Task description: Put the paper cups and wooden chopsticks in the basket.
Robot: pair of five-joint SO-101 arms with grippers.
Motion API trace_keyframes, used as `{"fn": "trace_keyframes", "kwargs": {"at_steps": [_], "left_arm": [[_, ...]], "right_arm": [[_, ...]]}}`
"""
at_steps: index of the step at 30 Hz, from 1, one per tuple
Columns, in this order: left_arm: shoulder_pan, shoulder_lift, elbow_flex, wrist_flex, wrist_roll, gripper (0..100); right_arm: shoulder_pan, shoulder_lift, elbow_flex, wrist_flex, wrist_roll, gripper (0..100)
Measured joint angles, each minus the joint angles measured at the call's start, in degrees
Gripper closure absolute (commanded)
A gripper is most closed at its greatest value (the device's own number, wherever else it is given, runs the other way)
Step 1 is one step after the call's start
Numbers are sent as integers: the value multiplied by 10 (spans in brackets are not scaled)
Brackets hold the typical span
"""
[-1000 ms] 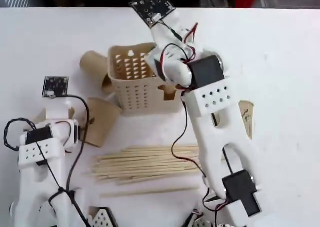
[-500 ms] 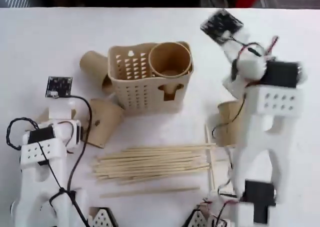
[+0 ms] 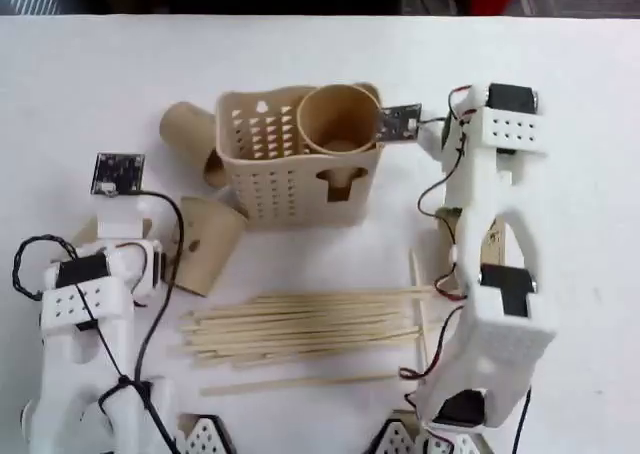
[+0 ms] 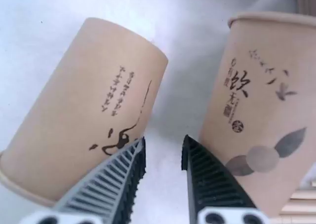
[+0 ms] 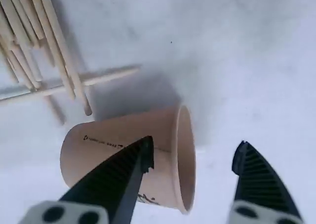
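High view, from the near edge: 1 loose stick (image 3: 300, 382) lies alone. Just beyond it a bundle of wooden chopsticks (image 3: 300, 324), too many to count, stretches across the white tabletop (image 3: 100, 64), and 1 more stray stick (image 3: 417, 309) crosses its right end.

The left end effector (image 4: 163, 142) has its jaws a narrow gap apart, gripping nothing. It is above the bare strip between 2 paper cups lying on their sides, a cup with dark script (image 4: 89, 100) and a cup with a leaf print (image 4: 256, 110).

The right end effector (image 5: 195, 147) is spread wide and empty over 1 fallen cup (image 5: 163, 130), which lies near the bundle's right end.

Farther back the basket (image 3: 290, 184) stands upright with 1 upright cup (image 3: 340, 119) in its right end. 1 far cup (image 3: 188, 134) lies on its side just beside the basket's left wall.
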Motion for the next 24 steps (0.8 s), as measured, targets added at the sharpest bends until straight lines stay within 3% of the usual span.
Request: {"fn": "trace_keyframes", "kwargs": {"at_steps": [9, 16, 24], "left_arm": [[0, 0, 0, 0, 0, 857], [0, 0, 0, 0, 0, 857], [0, 0, 0, 0, 0, 857]], "right_arm": [[4, 62, -47, 5, 4, 738], [48, 53, -54, 6, 5, 892], [105, 24, -14, 8, 5, 872]]}}
